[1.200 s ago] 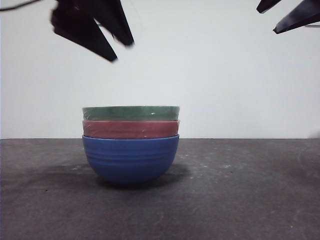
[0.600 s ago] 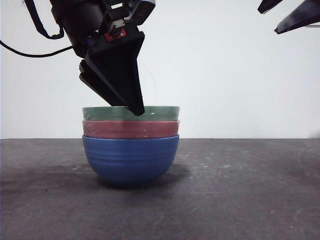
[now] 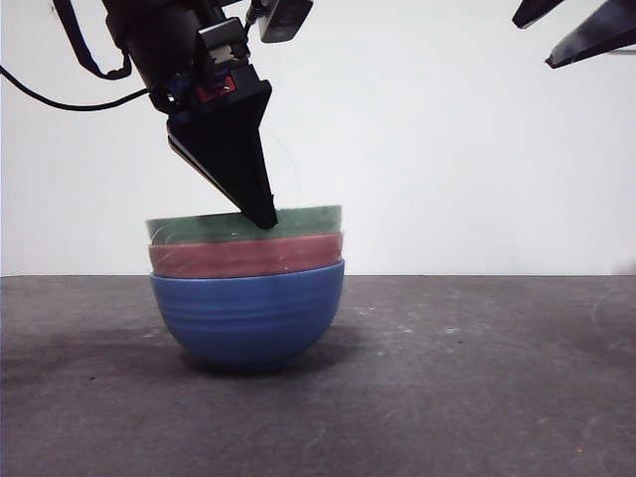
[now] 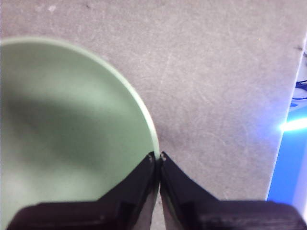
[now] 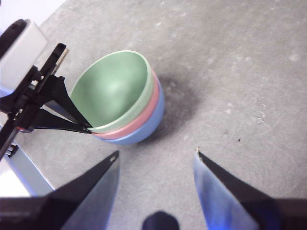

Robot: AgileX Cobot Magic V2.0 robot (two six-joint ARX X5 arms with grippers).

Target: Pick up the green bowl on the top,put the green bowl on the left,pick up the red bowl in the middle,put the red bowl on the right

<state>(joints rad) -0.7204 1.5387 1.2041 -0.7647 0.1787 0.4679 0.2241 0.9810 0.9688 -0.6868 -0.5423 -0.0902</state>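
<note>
Three ribbed round bowls, nested in one stack on the dark grey worktop: glossy pale green bowl uppermost, dusty pinkish-red bowl in the middle, blue bowl at the base. The stack sits tilted in the front view.

Left claw: pressed together on the green bowl's rim, one jaw inside the wall and one outside.

Right claw: spread wide, holding nothing, hanging high and well apart from the stack (waiting, by the look of it).

Progress: first grasp made; green bowl not yet lifted clear. Left to do: placing it on the left, then both steps for the red bowl.

Views: only the left wrist view shows the pinch on the rim closely; the front view alone shows the tilt; the right wrist view shows all three colours from above.
</note>
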